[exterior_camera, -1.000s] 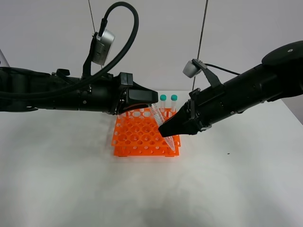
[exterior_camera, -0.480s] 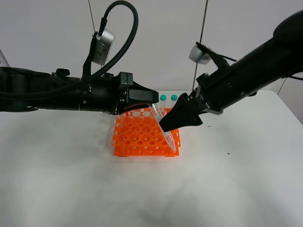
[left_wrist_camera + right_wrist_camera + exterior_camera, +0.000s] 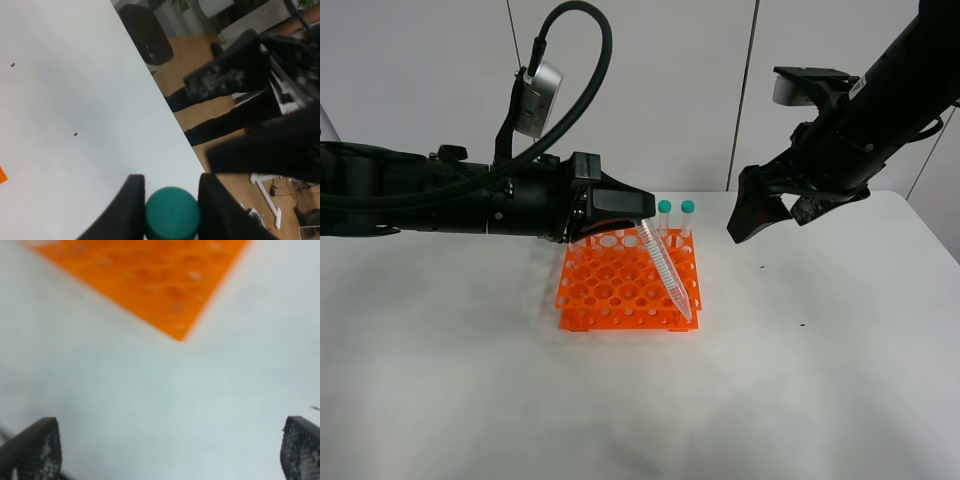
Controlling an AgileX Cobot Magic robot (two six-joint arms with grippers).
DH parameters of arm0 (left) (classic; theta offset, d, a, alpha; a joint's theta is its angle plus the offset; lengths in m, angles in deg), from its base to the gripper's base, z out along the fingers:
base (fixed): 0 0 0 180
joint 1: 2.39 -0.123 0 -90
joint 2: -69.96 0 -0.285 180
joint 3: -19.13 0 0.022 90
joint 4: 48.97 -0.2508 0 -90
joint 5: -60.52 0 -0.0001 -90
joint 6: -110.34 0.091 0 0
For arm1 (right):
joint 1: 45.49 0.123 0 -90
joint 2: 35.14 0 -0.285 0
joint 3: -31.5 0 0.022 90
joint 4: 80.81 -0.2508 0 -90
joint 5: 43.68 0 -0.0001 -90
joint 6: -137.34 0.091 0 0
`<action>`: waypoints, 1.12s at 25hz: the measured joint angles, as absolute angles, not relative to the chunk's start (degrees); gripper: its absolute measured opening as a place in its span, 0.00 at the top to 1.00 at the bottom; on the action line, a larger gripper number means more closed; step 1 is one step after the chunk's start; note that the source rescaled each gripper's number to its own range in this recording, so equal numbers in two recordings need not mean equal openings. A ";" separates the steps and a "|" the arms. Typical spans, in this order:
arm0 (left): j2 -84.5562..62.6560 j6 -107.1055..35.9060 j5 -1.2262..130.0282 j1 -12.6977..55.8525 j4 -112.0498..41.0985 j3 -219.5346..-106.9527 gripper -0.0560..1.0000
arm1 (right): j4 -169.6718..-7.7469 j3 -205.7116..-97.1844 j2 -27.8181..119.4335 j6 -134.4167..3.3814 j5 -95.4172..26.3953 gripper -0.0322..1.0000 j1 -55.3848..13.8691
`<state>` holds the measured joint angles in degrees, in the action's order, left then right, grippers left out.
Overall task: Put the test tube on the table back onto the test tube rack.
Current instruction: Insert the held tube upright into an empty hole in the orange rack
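My left gripper (image 3: 642, 212) is shut on the teal cap (image 3: 172, 214) of the test tube (image 3: 666, 270). The clear tube hangs tilted over the orange test tube rack (image 3: 616, 288), with its pointed tip by the rack's front right corner. In the left wrist view the cap sits between the two fingers (image 3: 131, 202). My right gripper (image 3: 744, 226) is open and empty, raised above the white table (image 3: 820, 380) to the right of the rack. In the right wrist view (image 3: 165, 450) its jaws stand wide apart and the rack (image 3: 150, 275) is blurred beyond them.
Two teal-capped tubes (image 3: 664, 218) (image 3: 687, 216) stand upright in the rack's back row. The left arm reaches in high above the table's left side to over the rack. A table edge and room furniture show in the left wrist view.
My right gripper has drawn back from the tube's lower part and risen up and to the right. The left gripper and the tilted tube have stayed put.
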<state>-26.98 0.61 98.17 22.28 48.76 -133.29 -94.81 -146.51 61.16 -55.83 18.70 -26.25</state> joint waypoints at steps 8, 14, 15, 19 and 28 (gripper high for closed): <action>-26.98 0.56 98.17 22.28 48.76 -133.29 0.94 | -92.02 -146.58 68.15 -53.28 17.21 0.00 -33.40; -26.98 0.56 98.17 22.28 48.76 -133.29 0.94 | -91.24 -146.77 68.32 -54.18 19.56 0.00 -41.87; -26.98 0.56 98.17 22.28 48.76 -133.29 0.94 | -91.03 -146.77 68.32 -54.23 20.63 0.00 -43.08; -26.98 0.56 98.17 22.28 48.76 -133.29 0.94 | -90.83 -146.77 68.32 -54.29 24.32 0.00 -44.98; -26.98 0.56 98.17 22.28 48.76 -133.29 0.94 | -86.56 -143.97 64.54 -50.76 26.03 0.00 -45.05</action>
<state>-26.98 0.56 98.17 22.28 48.76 -133.29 -86.56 -143.97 64.54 -50.76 26.03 -45.05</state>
